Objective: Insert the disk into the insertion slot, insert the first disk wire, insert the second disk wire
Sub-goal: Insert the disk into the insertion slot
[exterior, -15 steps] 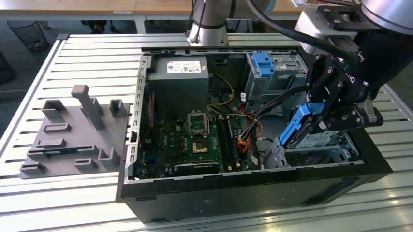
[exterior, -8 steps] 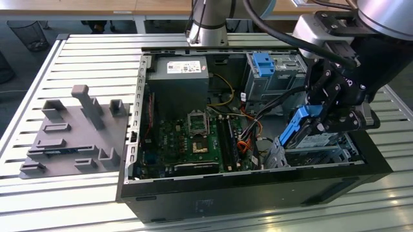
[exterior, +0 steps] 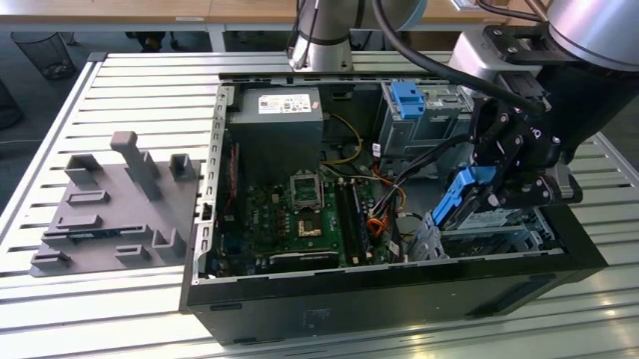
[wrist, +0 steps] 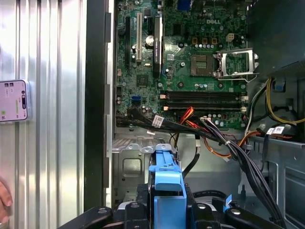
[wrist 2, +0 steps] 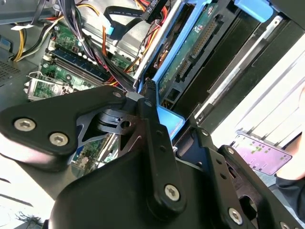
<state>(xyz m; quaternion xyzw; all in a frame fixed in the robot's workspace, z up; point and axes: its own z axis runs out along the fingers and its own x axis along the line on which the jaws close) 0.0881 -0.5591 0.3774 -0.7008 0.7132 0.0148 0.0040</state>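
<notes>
Disk (exterior: 465, 196): we log it clamped in the gripper (exterior: 491, 191), standing on edge, long axis steeply tilted, lower end toward the insertion slot (exterior: 489, 233) just beneath, inside the open computer case (exterior: 399, 299). Surface: slatted metal table (exterior: 150, 82), grey fixture plate (exterior: 110, 209) at the exterior view's left. Room: wooden desks (exterior: 120, 9) behind

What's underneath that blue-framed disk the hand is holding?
Below the tilted disk, gripped by the hand, sits the perforated metal slot inside the case. The disk and hand cover most of the slot's inside, so what lies in it cannot be seen.
</notes>
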